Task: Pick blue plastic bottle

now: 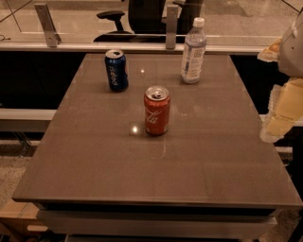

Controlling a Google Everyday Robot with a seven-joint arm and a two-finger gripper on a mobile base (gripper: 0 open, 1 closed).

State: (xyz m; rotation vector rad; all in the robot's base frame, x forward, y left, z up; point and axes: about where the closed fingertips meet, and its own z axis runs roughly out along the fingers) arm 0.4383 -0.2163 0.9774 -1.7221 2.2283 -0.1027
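Surface (94, 156): flat rectangular slab, grey-brown, smooth and glossy. Small lamp glints sit on it, and faint reflections show under the objects. The front edge is thick, with a paler tier beneath it.

Blue plastic bottle (193, 52): upright on the far right part of the surface, near the back edge. It is a tall, slim cylinder of clear plastic, its shoulders tapering to a white screw cap. A pale bluish-white label wraps the body. It is the tallest of the three containers.

Pepsi can (116, 71): dark blue metal cylinder with a silver rimmed top, upright at far left, well apart from the bottle.

Coca-Cola can (156, 110): red metal with white script and a silver top, upright near the middle of the surface. It stands nearer the camera than the other two and between them left to right.

End effector (279, 116): pale cream, rounded, plastic-looking shells at the right edge of the view, just off the right side of the surface. It is well apart from the bottle and from both cans. It is open.

Background: dark office chair (142, 14) beyond a light rail.
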